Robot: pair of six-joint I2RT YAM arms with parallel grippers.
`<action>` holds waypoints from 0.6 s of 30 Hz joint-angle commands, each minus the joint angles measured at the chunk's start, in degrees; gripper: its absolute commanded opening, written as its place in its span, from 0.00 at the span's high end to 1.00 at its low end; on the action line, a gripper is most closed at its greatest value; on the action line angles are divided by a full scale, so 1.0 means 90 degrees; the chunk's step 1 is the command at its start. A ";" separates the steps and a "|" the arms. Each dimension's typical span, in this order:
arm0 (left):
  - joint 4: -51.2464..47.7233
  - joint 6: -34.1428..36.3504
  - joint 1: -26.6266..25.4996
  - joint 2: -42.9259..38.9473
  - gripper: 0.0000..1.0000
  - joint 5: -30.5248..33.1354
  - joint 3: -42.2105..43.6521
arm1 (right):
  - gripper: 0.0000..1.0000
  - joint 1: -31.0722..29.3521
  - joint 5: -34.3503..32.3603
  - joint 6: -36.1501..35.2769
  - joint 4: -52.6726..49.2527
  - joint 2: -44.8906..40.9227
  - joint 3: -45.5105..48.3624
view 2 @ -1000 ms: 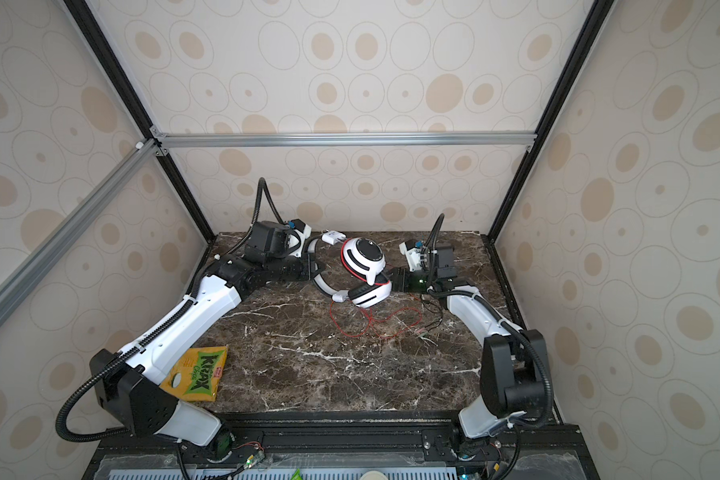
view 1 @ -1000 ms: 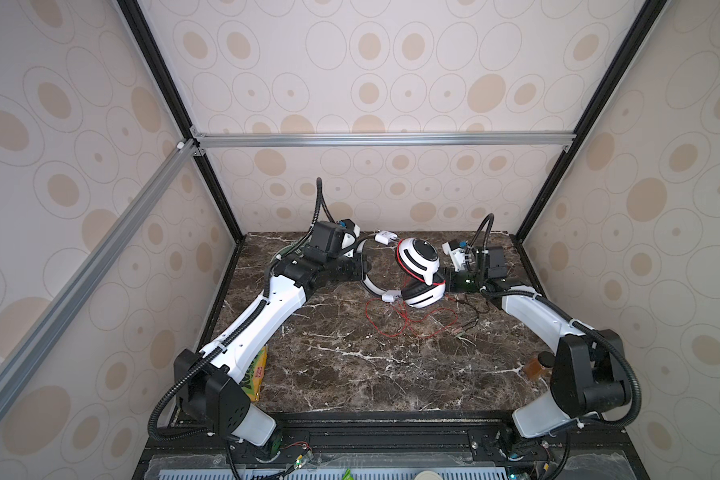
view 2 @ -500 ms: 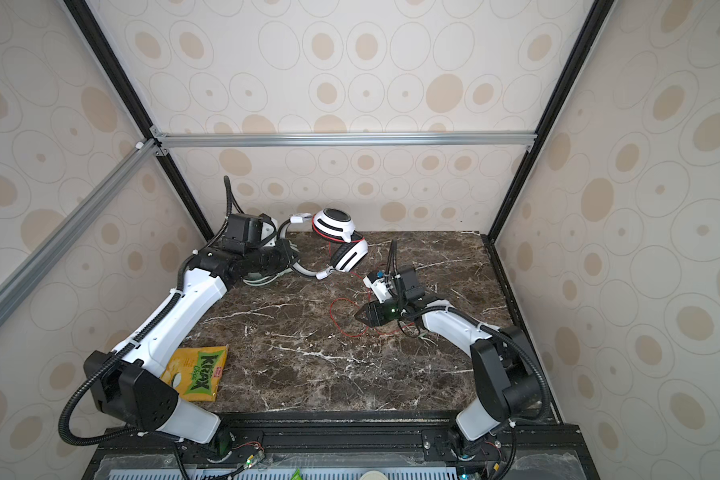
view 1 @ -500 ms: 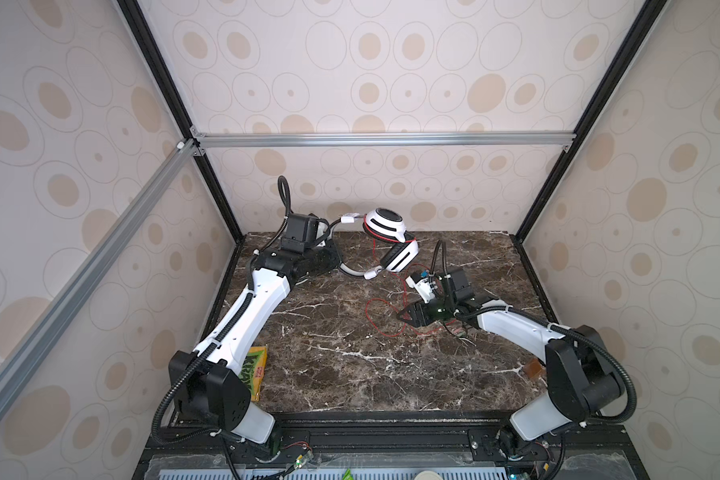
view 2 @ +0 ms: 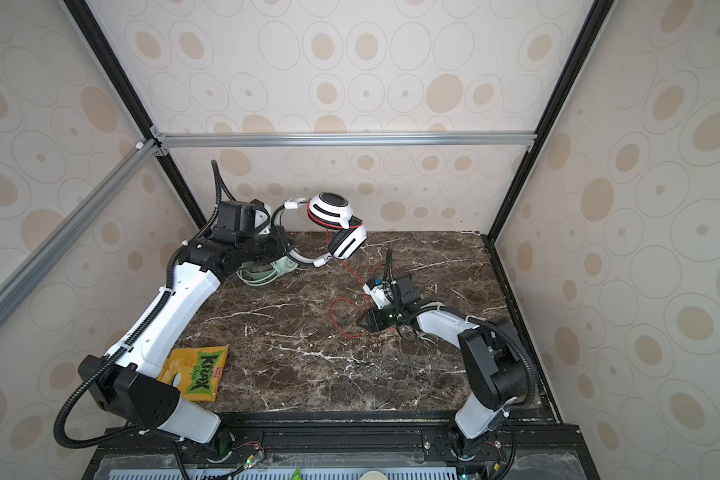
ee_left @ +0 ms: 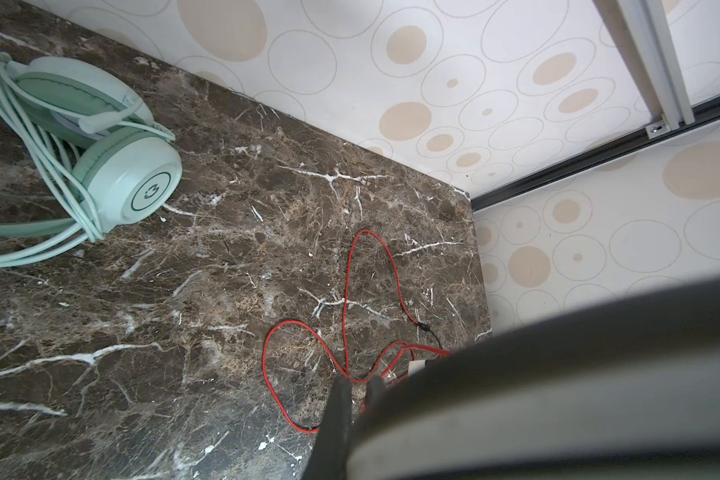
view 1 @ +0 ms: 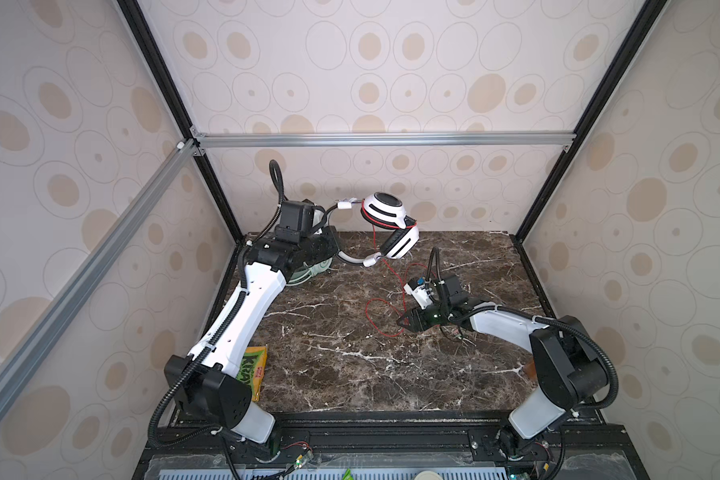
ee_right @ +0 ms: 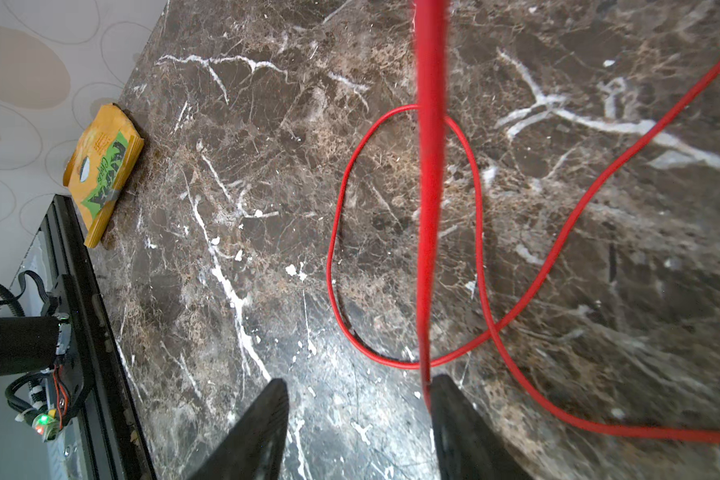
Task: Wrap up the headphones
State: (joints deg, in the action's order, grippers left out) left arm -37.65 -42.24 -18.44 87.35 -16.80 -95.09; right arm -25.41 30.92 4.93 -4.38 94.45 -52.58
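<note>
Looking at both top views, treat the table point(view 1: 350, 365) as a dial with 12 o'clock at the far wall. You find the left gripper point(view 1: 329, 247) at about 11 o'clock, its jaws clamped together on the grey headband of the white-and-black headphones point(view 1: 387, 210). This pair hangs clear of the table near 12 o'clock, with one ear cup above the other.

Trace the red cord point(view 1: 381, 307) down from the upper ear cup. It reaches the table near the centre and lies there in loose loops.

You find the right gripper point(view 1: 402, 321) just right of the centre, low over the table, with its tip pointing toward 9 o'clock. In the right wrist view its jaws point(ee_right: 358, 386) stand apart. One strand of the cord hangs blurred just beside one finger point(ee_right: 454, 415), and a cord loop lies on the marble beyond the fingertips. You cannot tell whether the strand touches that finger.

The mint green headphones point(ee_left: 129, 178) lie on the table at about 10 o'clock, partly under the left arm, with their pale cord wound around them.

A chip bag point(view 2: 196, 372) lies flat at about 8 o'clock, beside the left arm's base.
</note>
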 commanded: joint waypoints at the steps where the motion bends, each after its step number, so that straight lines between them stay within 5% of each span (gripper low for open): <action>1: 0.0152 -0.0156 0.0009 -0.0187 1.00 0.0024 -0.0335 | 0.43 -0.0072 -0.0119 0.0026 0.0338 0.0099 0.0138; 9: 0.0205 -0.0335 0.0144 -0.0359 1.00 -0.0008 -0.0094 | 0.49 -0.0096 -0.0165 0.0151 0.0759 0.0631 0.0206; 18: 0.0375 -0.0589 0.0367 -0.0267 1.00 -0.0209 -0.0027 | 0.86 -0.0281 0.0043 0.0303 0.0965 0.0259 0.0743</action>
State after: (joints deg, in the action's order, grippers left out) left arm -38.39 -44.47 -15.94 86.80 -16.45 -94.17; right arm -27.11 30.22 7.57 3.44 99.61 -47.83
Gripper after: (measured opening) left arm 0.073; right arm 0.154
